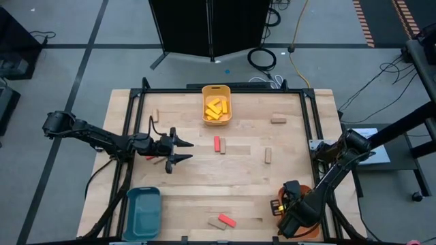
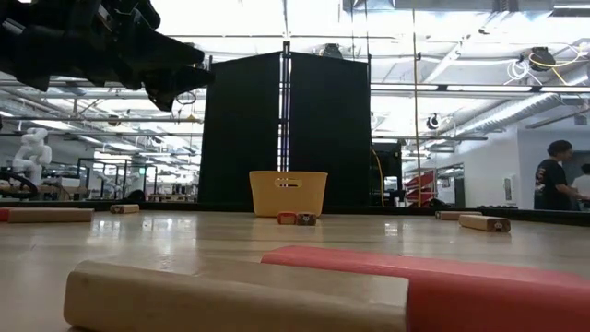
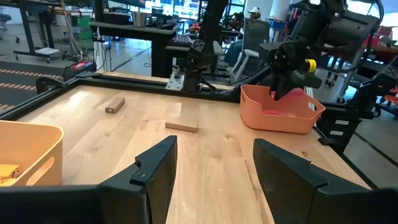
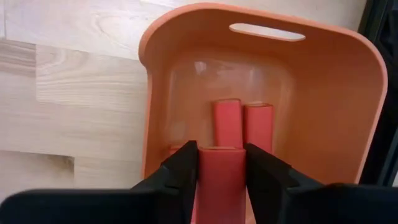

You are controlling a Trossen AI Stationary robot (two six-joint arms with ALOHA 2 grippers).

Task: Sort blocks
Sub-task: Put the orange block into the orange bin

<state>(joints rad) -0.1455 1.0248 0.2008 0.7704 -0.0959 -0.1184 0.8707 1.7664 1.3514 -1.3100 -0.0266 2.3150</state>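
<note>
Red block (image 4: 221, 177) between fingers of right gripper (image 4: 222, 168), poised over orange tray (image 4: 367, 74) at table's near right corner, for deposit beside red blocks (image 4: 244, 123) already inside. Left gripper (image 1: 182, 150) half open, empty, mid-table left. Yellow blocks (image 1: 216, 109) in yellow tray (image 1: 216, 89), far edge.

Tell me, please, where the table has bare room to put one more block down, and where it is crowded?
Bare wood lies between the teal tray and the red block at the near edge, and between the yellow tray and the tan block. It is crowded at the orange tray, where the right hand hangs over red blocks.
</note>
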